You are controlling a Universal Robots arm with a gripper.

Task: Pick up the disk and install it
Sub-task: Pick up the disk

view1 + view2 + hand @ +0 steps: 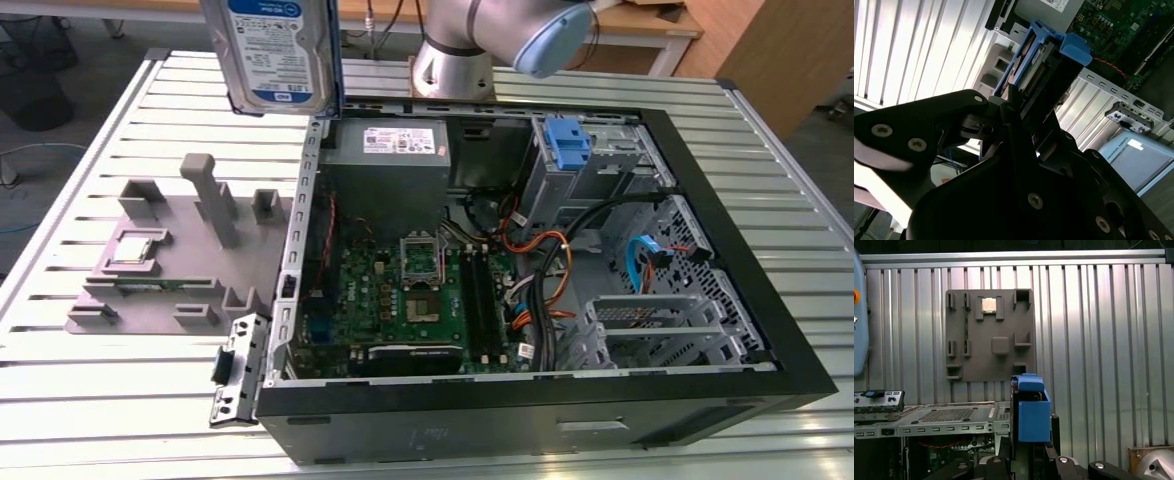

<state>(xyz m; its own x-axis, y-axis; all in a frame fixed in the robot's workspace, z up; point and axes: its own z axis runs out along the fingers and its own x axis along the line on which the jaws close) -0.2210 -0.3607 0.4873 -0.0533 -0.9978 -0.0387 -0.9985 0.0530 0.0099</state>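
Slatted table [107, 400] bears the open case [534, 425] with motherboard [387, 290]; claw [1021, 107] grips the disk [280, 50].

Top of the disk [280, 55] cut off by the exterior view's upper edge, arm [461, 55] likewise cropped
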